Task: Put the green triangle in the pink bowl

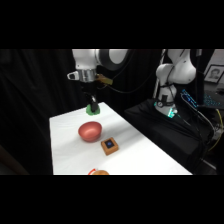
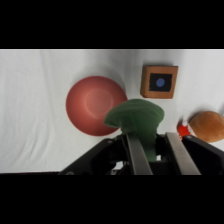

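While the gripper point(image 2: 150, 150) hangs over the table's far end, its two fingers are clamped on the green triangle point(image 2: 136, 119), carried clear of the white table point(image 1: 70, 150), probably so it can pass over the bowl's rim. Pink bowl point(image 1: 90, 131) sits empty, just farther from the camera than the block in side view; in wrist view the triangle overlaps the bowl's edge. Orange-brown square block with dark blue centre point(image 1: 109, 145) lies just beside the bowl, apart from it. Red and orange thing point(image 2: 206, 126), partly visible, rests at the near table edge. Bare table left of the bowl; the far edge is close behind the gripper.
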